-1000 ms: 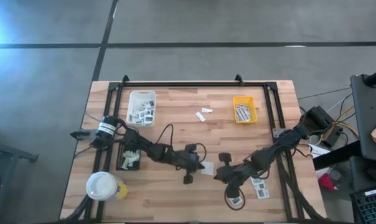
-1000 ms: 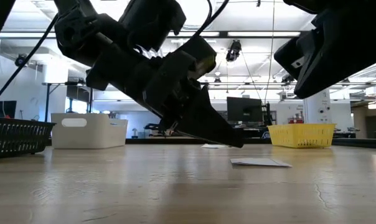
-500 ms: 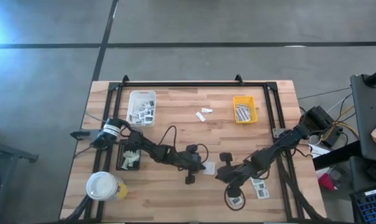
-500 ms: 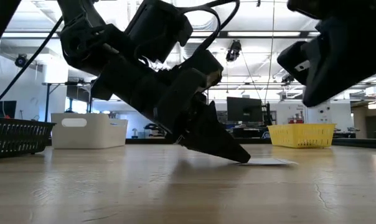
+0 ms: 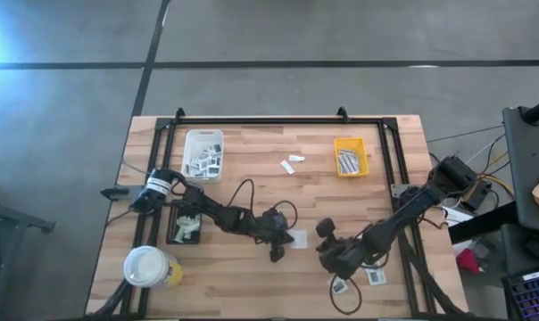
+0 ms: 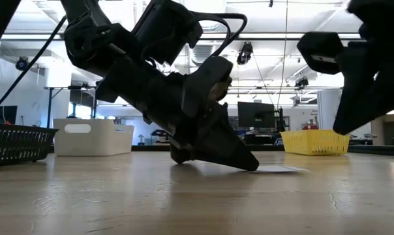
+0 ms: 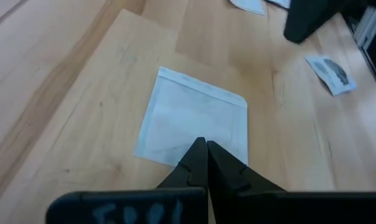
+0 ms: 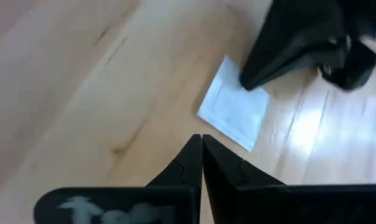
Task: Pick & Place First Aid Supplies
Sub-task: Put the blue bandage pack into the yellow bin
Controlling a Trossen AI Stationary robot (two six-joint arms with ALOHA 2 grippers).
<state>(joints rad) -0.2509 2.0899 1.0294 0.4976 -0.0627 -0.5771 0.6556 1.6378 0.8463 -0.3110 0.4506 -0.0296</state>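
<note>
The left tool is pressed together, its tips down on the near edge of a flat white packet lying on the wooden surface near the middle; it pins the packet rather than pinching it. In the low view the packet lies flat with the tips touching it. The right tool hangs just beside, also pressed together and holding nothing, with the packet ahead of it. Two printed packets lie near the front edge under the right arm. More packets fill the white tray and the yellow tray, and two small pieces lie between them.
</note>
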